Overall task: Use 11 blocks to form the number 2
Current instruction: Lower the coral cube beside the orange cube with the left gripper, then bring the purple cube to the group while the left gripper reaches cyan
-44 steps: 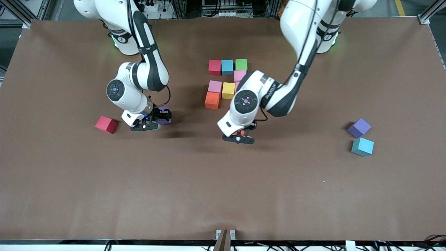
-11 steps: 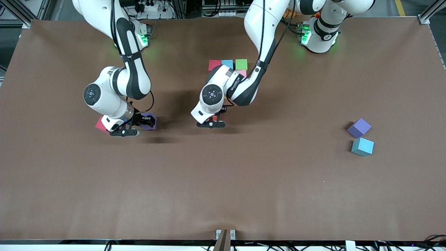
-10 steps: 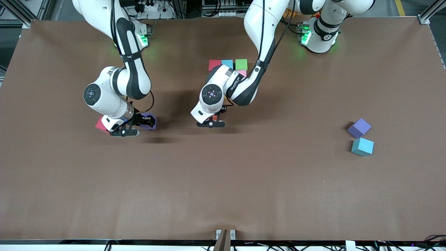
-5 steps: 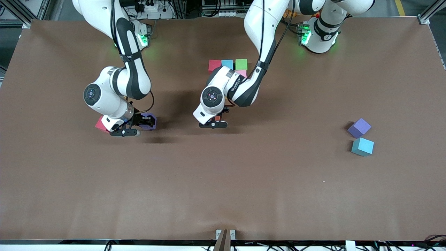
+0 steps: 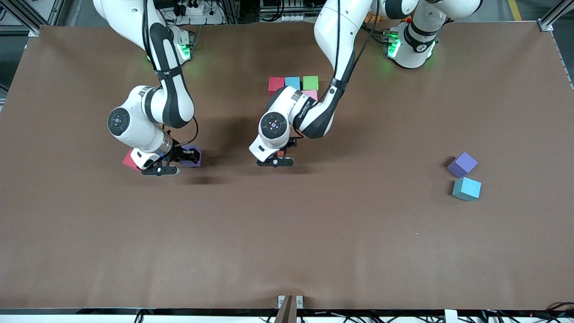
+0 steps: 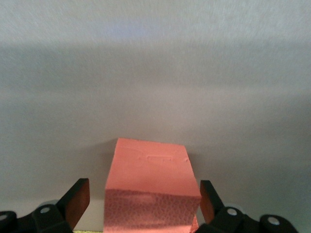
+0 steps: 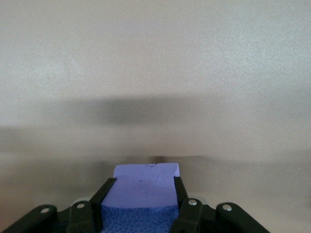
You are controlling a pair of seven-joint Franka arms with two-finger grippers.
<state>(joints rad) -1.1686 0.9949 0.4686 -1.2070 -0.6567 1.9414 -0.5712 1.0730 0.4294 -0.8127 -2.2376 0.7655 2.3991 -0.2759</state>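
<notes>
Nearest the robots' bases lies a row of a red block (image 5: 276, 83), a light blue block (image 5: 292, 82) and a green block (image 5: 310, 82), with a pink block (image 5: 311, 93) just nearer the camera. The left arm hides the other placed blocks. My left gripper (image 5: 275, 159) (image 6: 142, 199) is open around an orange block (image 5: 280, 154) (image 6: 151, 187) that rests on the table, with a gap at each finger. My right gripper (image 5: 181, 156) (image 7: 144, 194) is shut on a purple block (image 5: 193, 156) (image 7: 145, 187), low over the table beside a loose red block (image 5: 128, 160).
A second purple block (image 5: 462, 164) and a light blue block (image 5: 467, 188) lie loose toward the left arm's end of the brown table (image 5: 287, 233). A metal bracket (image 5: 289, 301) sits at the table's near edge.
The left gripper has opened and let go of the orange block, and its wrist has moved lower and toward the right arm's end. The right arm has moved sideways with the purple block.
</notes>
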